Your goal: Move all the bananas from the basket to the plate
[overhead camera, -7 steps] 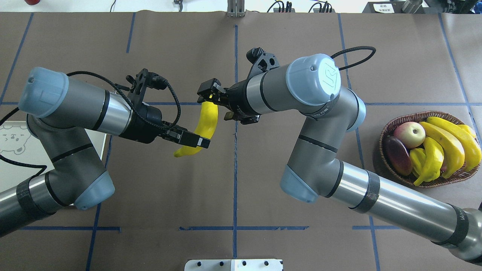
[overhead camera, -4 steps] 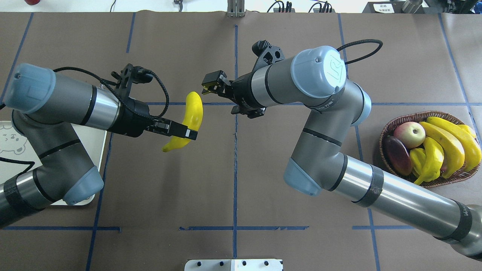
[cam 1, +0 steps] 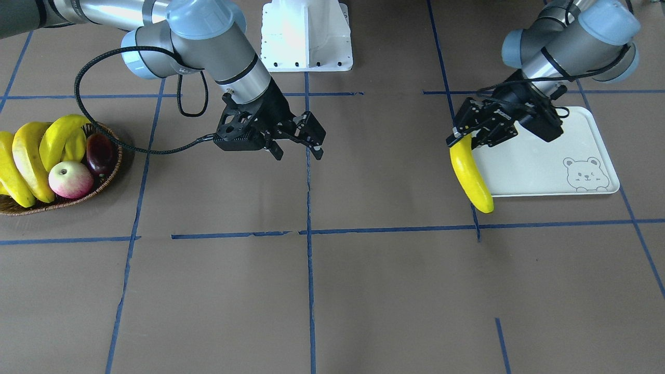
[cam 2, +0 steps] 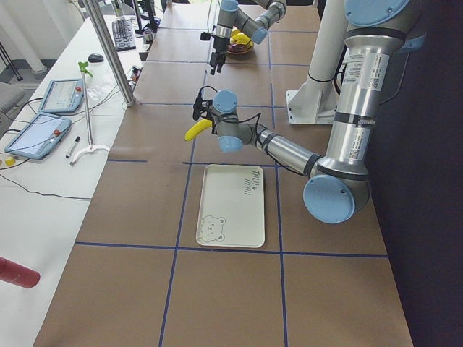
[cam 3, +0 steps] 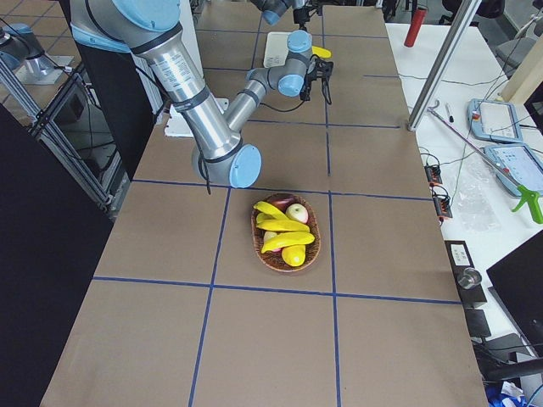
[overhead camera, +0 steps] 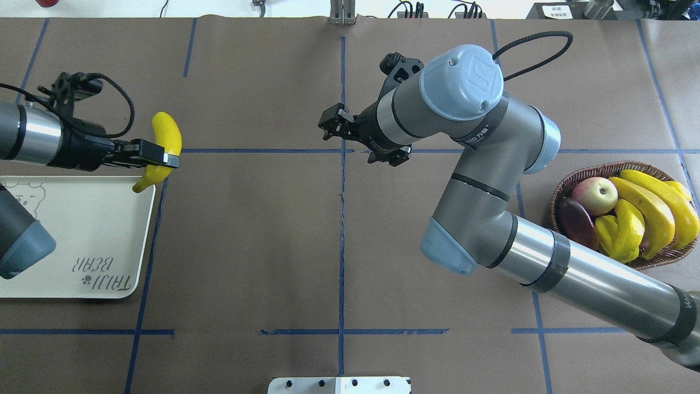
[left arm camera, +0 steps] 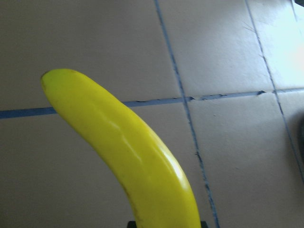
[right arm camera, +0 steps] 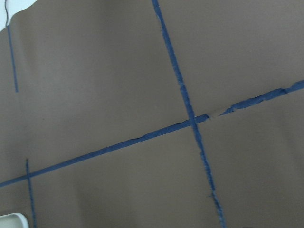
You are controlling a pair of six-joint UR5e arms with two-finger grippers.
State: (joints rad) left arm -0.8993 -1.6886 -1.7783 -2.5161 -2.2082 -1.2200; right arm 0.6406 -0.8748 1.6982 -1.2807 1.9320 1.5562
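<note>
Left gripper [overhead camera: 167, 160]: at the left of the overhead view; its fingers are pinching the held banana [overhead camera: 165, 137] across its body.
Held banana: hanging clear of the table [overhead camera: 246, 246], curving from the gripper; in the overhead view its lower tip is lying over the plate's upper right corner; in the front-facing view it is showing just beside the plate's left edge [cam 1: 470, 176].
Plate [overhead camera: 82, 230]: lying flat at the left edge of the overhead view; its bear drawing and lettering are showing; the left arm is covering part of it.
Right gripper [overhead camera: 328, 123]: hovering over the table's middle, at the centre tape line; its fingers are standing spread with nothing between them [cam 1: 311, 137].
Basket [overhead camera: 563, 186]: sitting at the right edge of the overhead view, well apart from both grippers.
Bananas [overhead camera: 653, 205]: several lying across the basket's right half, overhanging its rim.
Apple [overhead camera: 595, 195]: resting in the basket's upper left, touching the bananas.
</note>
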